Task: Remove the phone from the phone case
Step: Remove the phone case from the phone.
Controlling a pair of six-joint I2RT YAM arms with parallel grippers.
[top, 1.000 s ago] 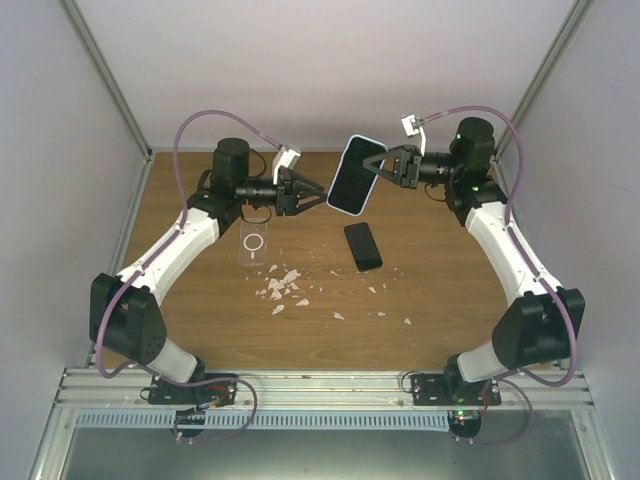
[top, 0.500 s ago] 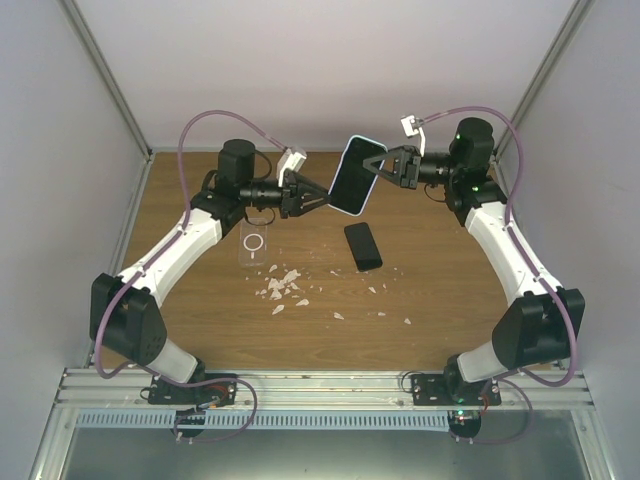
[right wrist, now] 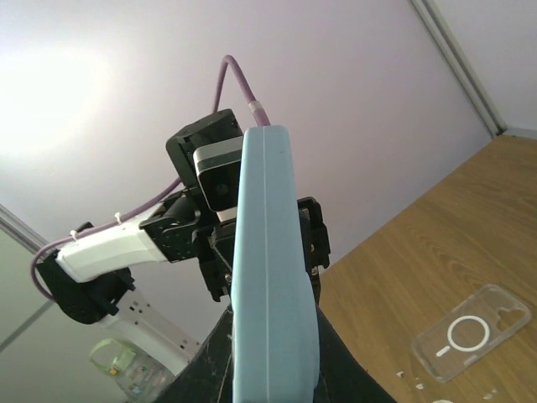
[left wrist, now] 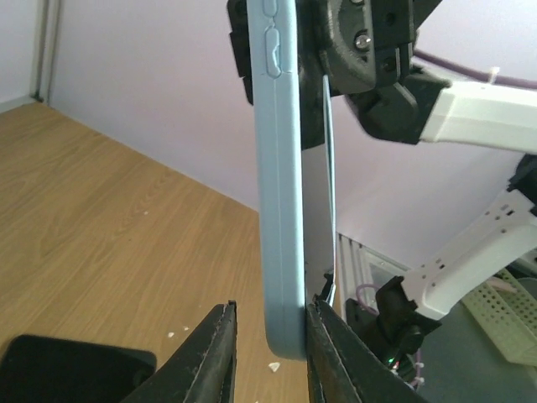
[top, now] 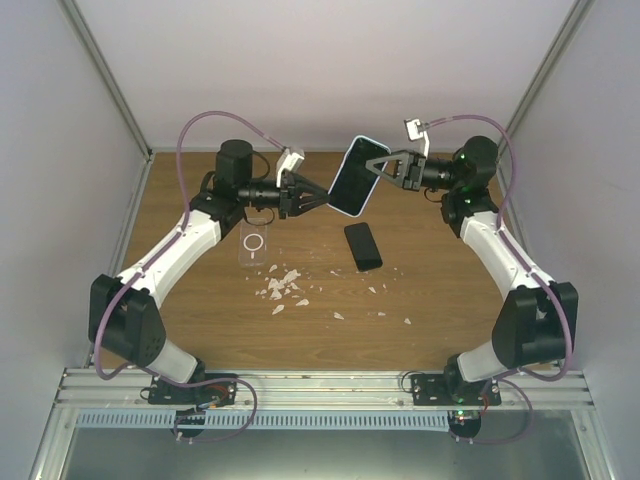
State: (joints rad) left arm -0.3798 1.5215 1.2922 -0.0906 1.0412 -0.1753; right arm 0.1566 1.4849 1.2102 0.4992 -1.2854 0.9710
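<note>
- Right tool (top: 374, 166) grips the case (top: 361, 139); hold firm.
- Left tool (top: 322, 197) sits loose round its end; squeeze, then peel it slowly off the phone (top: 350, 182).

You look down on a wood-grain bench (top: 430, 300), boxed by pale lilac walls (top: 320, 60) with aluminium posts (top: 105, 80) in the corners and a slotted rail (top: 320, 385) along its near edge.
</note>
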